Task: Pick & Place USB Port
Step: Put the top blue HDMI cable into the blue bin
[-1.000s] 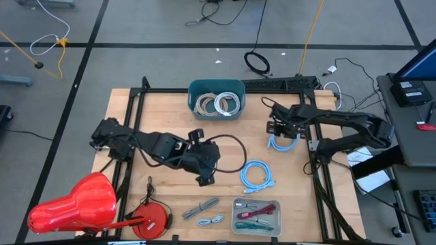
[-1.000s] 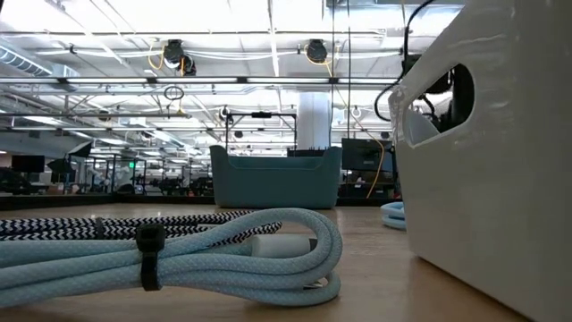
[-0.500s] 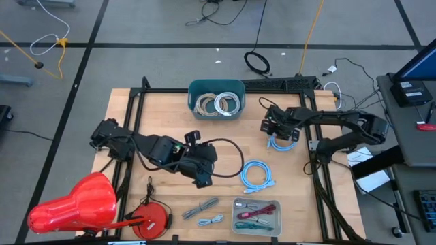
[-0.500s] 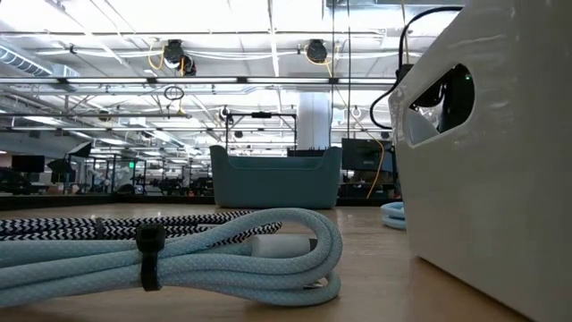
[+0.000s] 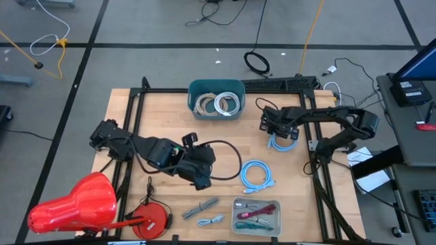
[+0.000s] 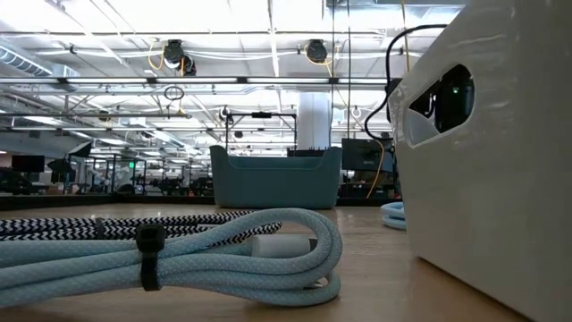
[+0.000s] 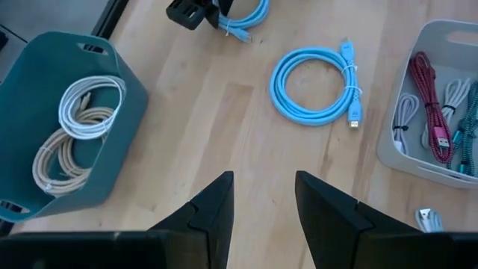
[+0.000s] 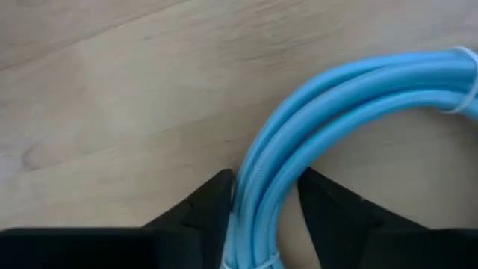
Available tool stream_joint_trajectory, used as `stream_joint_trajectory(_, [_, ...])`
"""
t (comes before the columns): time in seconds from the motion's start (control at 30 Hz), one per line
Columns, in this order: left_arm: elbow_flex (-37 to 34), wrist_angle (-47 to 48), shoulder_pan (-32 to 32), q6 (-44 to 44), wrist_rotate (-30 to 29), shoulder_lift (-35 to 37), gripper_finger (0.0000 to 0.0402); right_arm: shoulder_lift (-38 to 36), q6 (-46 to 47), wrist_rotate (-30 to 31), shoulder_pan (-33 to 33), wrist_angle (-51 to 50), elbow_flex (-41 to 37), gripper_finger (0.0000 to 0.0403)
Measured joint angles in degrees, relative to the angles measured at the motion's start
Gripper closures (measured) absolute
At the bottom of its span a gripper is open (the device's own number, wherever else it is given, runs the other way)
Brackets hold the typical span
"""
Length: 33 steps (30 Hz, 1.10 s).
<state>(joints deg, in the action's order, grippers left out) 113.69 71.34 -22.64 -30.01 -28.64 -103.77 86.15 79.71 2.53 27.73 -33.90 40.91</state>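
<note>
A coiled blue USB cable [image 5: 283, 141] lies on the wooden table near its right edge. My right gripper [image 5: 274, 131] points down onto it; in the right wrist view its fingers [image 8: 216, 202] straddle the coil's strands [image 8: 336, 97]. My left gripper [image 5: 201, 178] hangs open above the table's middle, with nothing between its fingers [image 7: 216, 205]. A second blue coil [image 5: 257, 173] lies flat at centre right, also seen in the left wrist view [image 7: 317, 82]. A teal bin [image 5: 216, 88] with white and beige coils stands at the far edge. My right gripper has the coil's bundled strands [image 8: 258, 179] between its two fingers, one finger on each side of the bundle. The fingers come from above, pointing down, and lie across the strands. The coil rests flat on the table.
A grey tray [image 5: 257, 204] of red, teal and white cables sits at the near edge, with two loose cables [image 5: 204, 212] beside it. A red object [image 5: 75, 204] and a red-and-black disc [image 5: 153, 216] lie near left. A black cord [image 5: 228, 146] loops beside my left arm.
My right gripper has come down onto the blue coil near the right edge and shifted a little toward the table's left. The coil has stayed where it was.
</note>
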Motion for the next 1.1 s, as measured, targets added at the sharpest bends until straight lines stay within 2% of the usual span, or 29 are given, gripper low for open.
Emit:
stream_joint_trajectory(0.2, [0.0, 0.8, -0.6, -2.1, -0.1, 0.0, 0.0254, -2.0, -4.4, 2.0, -1.1, 1.9, -0.1, 0.036])
stream_joint_trajectory(0.47, [0.0, 0.8, -0.5, -1.9, -1.6, 0.0, 0.0254, -10.7, -10.6, -1.2, -5.5, 3.2, -0.3, 0.0371])
stream_joint_trajectory(0.6, [0.0, 0.8, -0.2, -2.1, -1.9, 0.0, 0.0254, -17.1, -9.0, -1.3, -9.6, 1.6, 1.3, 0.0371])
stream_joint_trajectory(0.73, [0.0, 1.3, 0.7, -5.2, -3.0, 0.0, 0.0254, -20.6, -7.0, -1.0, -12.1, 4.6, 5.8, 0.0371])
stream_joint_trajectory(0.9, [0.0, 5.2, 3.1, -18.2, -7.0, 0.0, 0.0254, -18.3, -9.4, 0.6, -12.9, 12.4, 16.3, 0.0371])
stream_joint_trajectory(1.1, [0.1, 11.3, 4.7, -26.0, -7.4, 1.3, 0.0254, -5.4, -21.9, 1.8, -10.8, 9.9, 34.3, 0.0371])
